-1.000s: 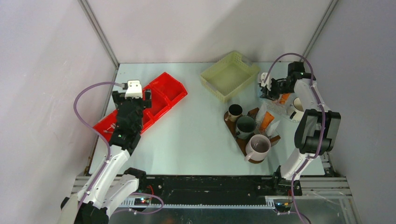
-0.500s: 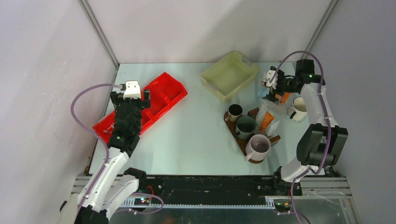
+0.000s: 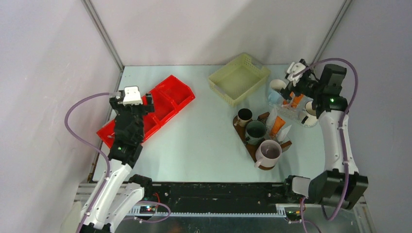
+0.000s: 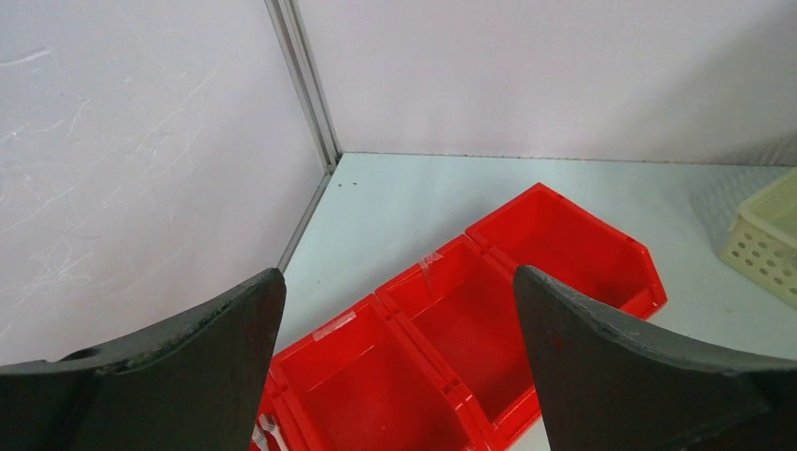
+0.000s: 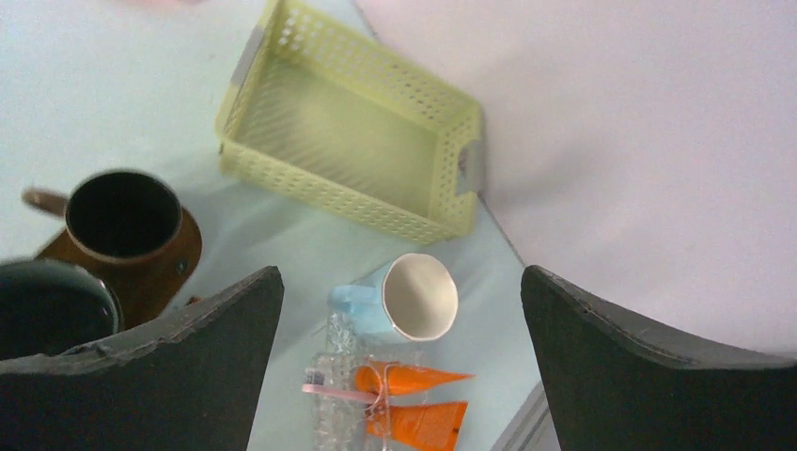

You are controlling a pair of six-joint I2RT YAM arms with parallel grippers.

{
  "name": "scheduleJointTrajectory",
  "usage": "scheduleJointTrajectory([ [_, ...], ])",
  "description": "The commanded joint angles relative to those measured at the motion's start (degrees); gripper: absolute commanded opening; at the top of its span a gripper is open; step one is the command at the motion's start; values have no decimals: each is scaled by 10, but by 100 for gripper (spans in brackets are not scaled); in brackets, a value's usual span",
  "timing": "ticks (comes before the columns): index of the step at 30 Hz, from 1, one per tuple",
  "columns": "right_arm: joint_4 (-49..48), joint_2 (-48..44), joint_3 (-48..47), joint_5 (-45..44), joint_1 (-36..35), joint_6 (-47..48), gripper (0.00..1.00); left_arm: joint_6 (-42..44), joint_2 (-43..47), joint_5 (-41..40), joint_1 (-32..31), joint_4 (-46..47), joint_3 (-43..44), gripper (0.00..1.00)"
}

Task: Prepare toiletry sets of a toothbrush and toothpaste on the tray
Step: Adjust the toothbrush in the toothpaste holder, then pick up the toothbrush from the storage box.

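The left gripper (image 4: 395,282) hangs over the red compartmented bin (image 4: 489,329) at the left of the table (image 3: 204,136). Its jaws are spread wide with nothing between them. The bin's compartments under it look bare, except for a small whitish item at the near end that is too cut off to identify.

The right gripper (image 5: 402,277) is raised above the far right corner, also wide apart and holding nothing. Below it a light blue mug (image 5: 404,301) stands upright, its mouth facing up. Just beside that mug two orange toothpaste tubes (image 5: 411,379) rest on a clear packet (image 5: 334,413), on the table and apart from the tray. A white mug (image 3: 309,114) stands near them, and the pale yellow mesh basket (image 5: 348,141) sits farther back.

The dark brown wooden tray (image 3: 251,146) lies right of centre. It carries a small dark brown mug (image 3: 244,116), a dark green mug (image 3: 256,131) and a mauve-grey mug (image 3: 268,153) in a row. An orange tube (image 3: 278,127) and a white tube (image 3: 270,115) lean beside the green mug. Toothbrushes are too small to make out.
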State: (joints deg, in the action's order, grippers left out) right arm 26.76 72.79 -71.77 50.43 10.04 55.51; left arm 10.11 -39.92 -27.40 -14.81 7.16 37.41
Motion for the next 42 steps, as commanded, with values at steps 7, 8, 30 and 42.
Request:
scheduleJointTrajectory([
  [7, -146, -162, 24, -241, 6, -565, 99, -93, 7, 4, 4, -36, 54, 98],
  [8, -134, -171, 24, -267, 9, -599, 99, -104, 9, 4, 4, -40, 56, 98],
  [30, -47, -534, 222, -617, -128, -711, 99, -337, 0, -102, 4, -379, 127, 98],
  [42, -92, -654, 339, -802, -186, -689, 99, -510, -73, -95, 104, -448, 76, 86],
])
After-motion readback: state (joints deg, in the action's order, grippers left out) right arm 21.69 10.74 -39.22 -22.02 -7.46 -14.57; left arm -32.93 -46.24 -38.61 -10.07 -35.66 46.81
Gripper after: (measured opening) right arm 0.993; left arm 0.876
